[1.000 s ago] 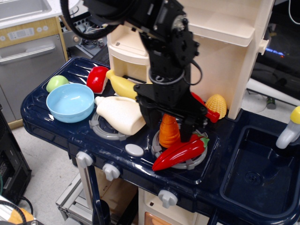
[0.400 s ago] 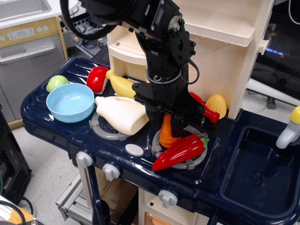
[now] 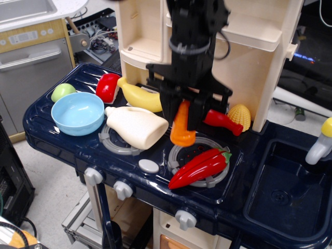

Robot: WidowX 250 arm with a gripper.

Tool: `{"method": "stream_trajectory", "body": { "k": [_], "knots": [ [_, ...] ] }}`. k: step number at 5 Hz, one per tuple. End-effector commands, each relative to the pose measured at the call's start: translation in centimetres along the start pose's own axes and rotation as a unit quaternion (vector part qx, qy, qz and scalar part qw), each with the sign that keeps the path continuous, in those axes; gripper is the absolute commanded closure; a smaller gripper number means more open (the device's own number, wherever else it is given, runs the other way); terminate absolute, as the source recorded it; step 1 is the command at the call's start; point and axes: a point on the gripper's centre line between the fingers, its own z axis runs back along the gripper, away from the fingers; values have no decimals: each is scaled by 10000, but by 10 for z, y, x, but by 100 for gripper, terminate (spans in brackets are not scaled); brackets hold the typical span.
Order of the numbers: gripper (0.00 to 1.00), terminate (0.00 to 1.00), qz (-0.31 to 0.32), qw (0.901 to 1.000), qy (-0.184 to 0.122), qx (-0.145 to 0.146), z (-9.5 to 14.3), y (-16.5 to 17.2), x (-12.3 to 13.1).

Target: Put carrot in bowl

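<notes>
Your gripper (image 3: pixel 182 111) is clamped on the carrot (image 3: pixel 180 126), with one black finger on each side of its upper part. The carrot hangs clear of the stove, tilted, with its wide rounded end lowest. It sits above the far left edge of the right burner (image 3: pixel 201 167) and touches nothing below it.

The bowl (image 3: pixel 78 113) stands at the left end of the dark blue counter (image 3: pixel 62 150), well apart from the carrot. It is upright and its inside shows nothing in it.

Note the items between the carrot and the bowl:
- A cream bottle (image 3: pixel 136 126) lies on its side over the left burner, just left of the carrot.
- A yellow banana (image 3: pixel 139 95) lies behind the bottle, its near end close to the gripper.
- A red round toy (image 3: pixel 108 86) sits just beyond the bowl, touching the banana's far end.
- A green fruit (image 3: pixel 63 92) rests at the bowl's far left rim.

A red chili pepper (image 3: pixel 199 168) lies across the right burner, below and to the right of the carrot. A corn cob (image 3: pixel 239 117) stands at the right, against the cream cabinet (image 3: pixel 259 57). The sink basin (image 3: pixel 290 192) is at the near right.
</notes>
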Motion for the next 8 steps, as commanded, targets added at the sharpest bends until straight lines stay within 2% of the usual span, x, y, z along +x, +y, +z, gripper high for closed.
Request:
{"method": "stream_trajectory", "body": {
  "k": [1,2,3,4,5,8],
  "knots": [
    [100,0,-90,9996,-114,247,40,59,-15],
    [100,0,-353,9988,-154,286,34,99,-15],
    [100,0,-767,9961,-319,309,18,124,-10],
    [100,0,-975,9940,-501,-26,7,140,-7],
    [0,0,-975,9940,-501,-26,7,140,-7],
    [0,0,-975,9940,-501,-26,7,140,-7]
  ]
}}
